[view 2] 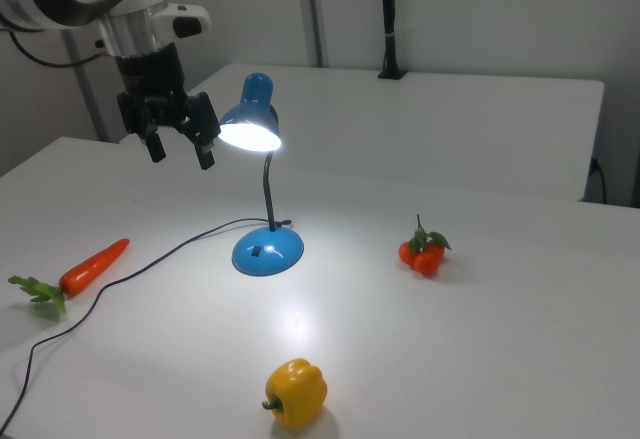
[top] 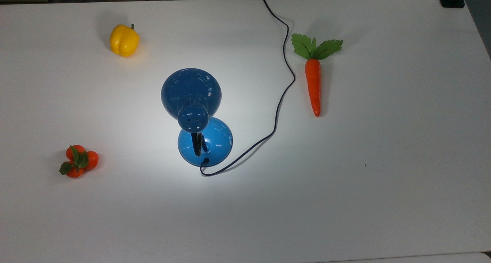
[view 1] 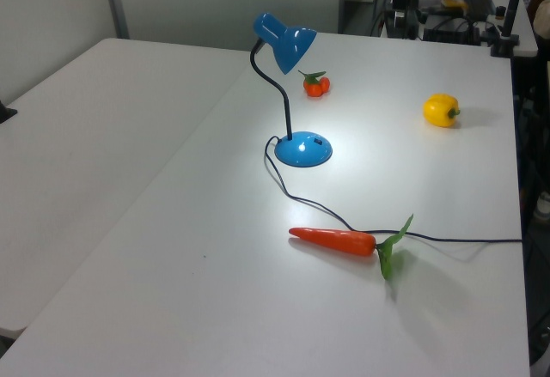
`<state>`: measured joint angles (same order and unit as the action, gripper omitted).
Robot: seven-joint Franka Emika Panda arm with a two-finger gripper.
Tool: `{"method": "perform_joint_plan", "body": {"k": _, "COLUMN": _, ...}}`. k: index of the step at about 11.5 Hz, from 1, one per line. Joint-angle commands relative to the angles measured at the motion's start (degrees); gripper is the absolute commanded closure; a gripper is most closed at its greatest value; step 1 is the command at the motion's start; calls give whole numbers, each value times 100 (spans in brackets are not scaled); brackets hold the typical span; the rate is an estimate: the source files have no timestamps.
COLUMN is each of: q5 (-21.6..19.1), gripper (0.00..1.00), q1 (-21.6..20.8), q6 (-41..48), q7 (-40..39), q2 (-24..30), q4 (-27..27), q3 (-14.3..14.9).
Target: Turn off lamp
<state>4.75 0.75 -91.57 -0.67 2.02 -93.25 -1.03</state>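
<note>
Pincer point(view 2: 180, 151) open, empty, fingers pointing down, hanging in the air above the bench point(view 2: 480, 339) on the right view's left, well away from the lamp point(view 2: 258, 174) shade and not touching it. Lamp is lit: shade glows in the right view, bright pool on the bench around its round blue base point(top: 205, 141). Lamp stands mid-bench, shade tilted over on a curved black neck point(view 1: 273, 81). Black cord point(top: 282, 90) runs from the base, snakes past the carrot point(top: 313, 77) to the bench edge. Yellow pepper point(top: 124, 40) at the top view's upper left, orange fruit cluster point(top: 78, 161) at its lower left, both well apart from the lamp.
</note>
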Motion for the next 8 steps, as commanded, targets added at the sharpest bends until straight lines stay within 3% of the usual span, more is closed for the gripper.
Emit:
{"method": "perform_joint_plan", "body": {"k": 1, "q5": 43, "gripper": 0, "q1": -163, "q6": 166, "q7": -91, "q2": 1, "q4": -78, "q3": 15}}
{"method": "perform_joint_plan", "body": {"k": 8, "q5": -9, "gripper": 0, "q1": -163, "q6": 105, "q7": -82, "q2": -184, "q4": -17, "q3": 6}}
